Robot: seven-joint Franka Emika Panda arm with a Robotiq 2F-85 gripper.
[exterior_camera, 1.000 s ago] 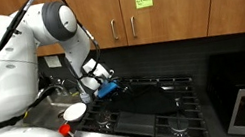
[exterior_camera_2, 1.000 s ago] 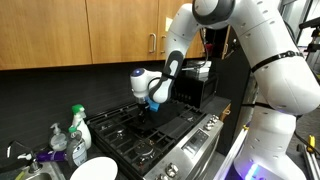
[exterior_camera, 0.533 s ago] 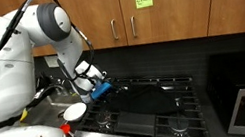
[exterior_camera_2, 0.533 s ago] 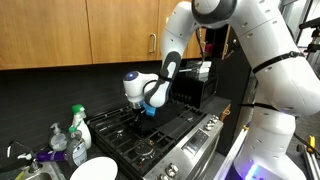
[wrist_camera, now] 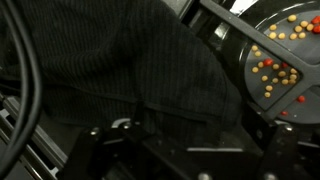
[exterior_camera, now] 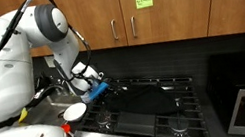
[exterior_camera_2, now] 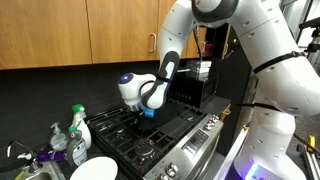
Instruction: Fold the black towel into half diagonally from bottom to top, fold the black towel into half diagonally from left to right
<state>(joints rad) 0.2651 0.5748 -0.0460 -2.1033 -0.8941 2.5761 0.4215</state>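
The black towel [wrist_camera: 130, 70] fills most of the wrist view as soft ribbed cloth, with a hemmed edge running across just ahead of the jaws. In both exterior views it is hard to tell from the dark cooktop. My gripper [wrist_camera: 190, 150] hangs low over that edge, jaws wide apart and nothing clamped between them. In both exterior views the gripper [exterior_camera: 101, 89] [exterior_camera_2: 148, 112] sits close above the stove [exterior_camera: 153, 99], over the grates at the end beside the counter.
A round dark disc dotted with red and yellow specks [wrist_camera: 280, 55] lies beside the towel. A white bowl [exterior_camera: 74, 111] stands at the stove's front corner. Soap bottles [exterior_camera_2: 78, 125] and a white plate [exterior_camera_2: 95, 168] stand on the counter. Wooden cabinets hang above.
The arm has swung the gripper sideways along the stove toward the counter end and slightly lower. The jaws have stayed open.
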